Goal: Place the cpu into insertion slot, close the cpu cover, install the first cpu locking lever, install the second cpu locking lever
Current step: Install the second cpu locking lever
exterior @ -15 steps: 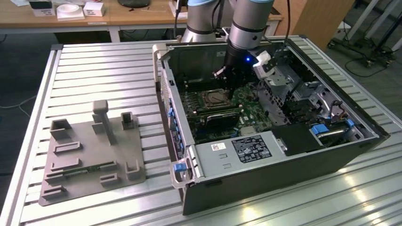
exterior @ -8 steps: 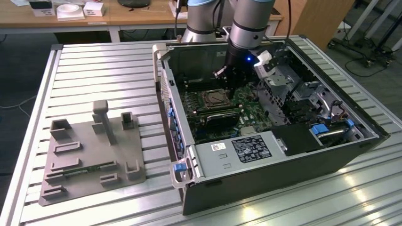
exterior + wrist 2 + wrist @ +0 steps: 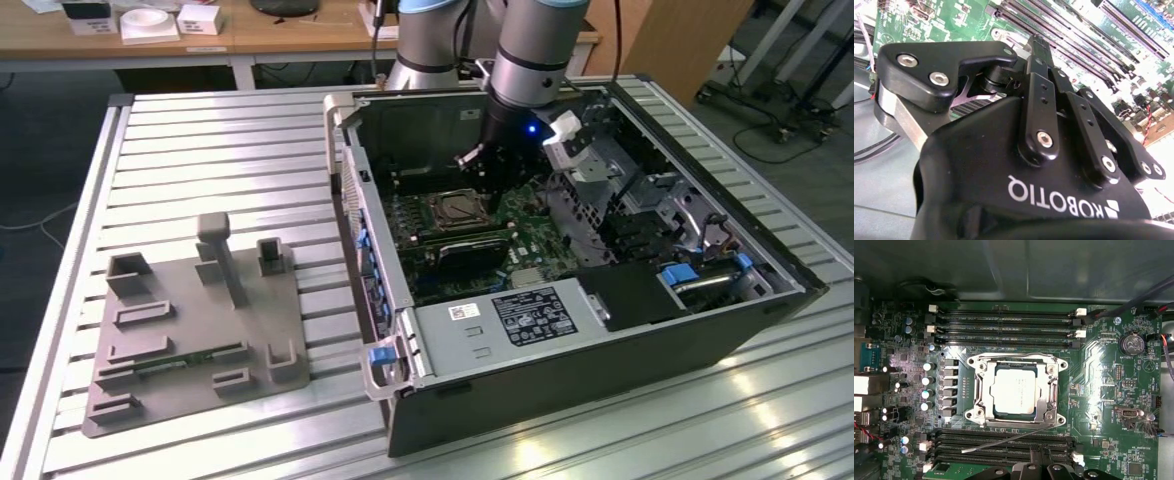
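Note:
The cpu (image 3: 1014,390) lies pale and flat in the insertion slot (image 3: 975,415) on the green board. The cpu cover (image 3: 984,389) lies flat down around it, framing the chip. One thin locking lever (image 3: 1019,355) runs along the socket's edge near the upper memory slots. The other lever (image 3: 1004,440) stands free, slanting out over the memory slots on the opposite side. My gripper (image 3: 1039,471) hovers above those slots beside the free lever, fingers together with nothing between them. In the exterior view the gripper (image 3: 483,185) hangs inside the case just above the socket (image 3: 455,210).
The open computer case (image 3: 747,300) walls in the board, with a drive cage and cables on the exterior view's right. Memory slots (image 3: 1004,325) flank the socket. A grey fixture plate (image 3: 187,330) sits on the slatted table at the exterior view's left.

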Robot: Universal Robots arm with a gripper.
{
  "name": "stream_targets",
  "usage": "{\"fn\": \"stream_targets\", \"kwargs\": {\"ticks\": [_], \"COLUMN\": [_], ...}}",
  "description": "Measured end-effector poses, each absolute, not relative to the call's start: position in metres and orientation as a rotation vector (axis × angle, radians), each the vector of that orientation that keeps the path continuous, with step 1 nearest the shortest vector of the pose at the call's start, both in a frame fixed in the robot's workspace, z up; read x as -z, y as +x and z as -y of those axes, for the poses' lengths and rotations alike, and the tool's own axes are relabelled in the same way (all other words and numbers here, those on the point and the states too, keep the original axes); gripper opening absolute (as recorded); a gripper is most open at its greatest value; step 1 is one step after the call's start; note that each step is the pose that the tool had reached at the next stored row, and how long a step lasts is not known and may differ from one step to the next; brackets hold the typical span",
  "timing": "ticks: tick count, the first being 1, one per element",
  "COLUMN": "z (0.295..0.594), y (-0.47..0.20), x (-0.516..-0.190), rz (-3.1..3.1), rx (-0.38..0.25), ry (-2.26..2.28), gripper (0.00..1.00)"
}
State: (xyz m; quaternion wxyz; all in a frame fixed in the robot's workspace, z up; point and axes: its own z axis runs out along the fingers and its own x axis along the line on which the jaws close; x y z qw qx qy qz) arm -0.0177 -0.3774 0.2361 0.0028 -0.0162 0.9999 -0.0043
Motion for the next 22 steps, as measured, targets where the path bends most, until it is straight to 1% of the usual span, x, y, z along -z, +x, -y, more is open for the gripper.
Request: {"fn": "stream_targets", "kwargs": {"ticks": [22], "z": [0.3777], "y": [-0.0269], "x": [-0.2361], "rz": [-3.136], "rx": [0.011], "ry": [-0.051], "gripper": [0.1]}}
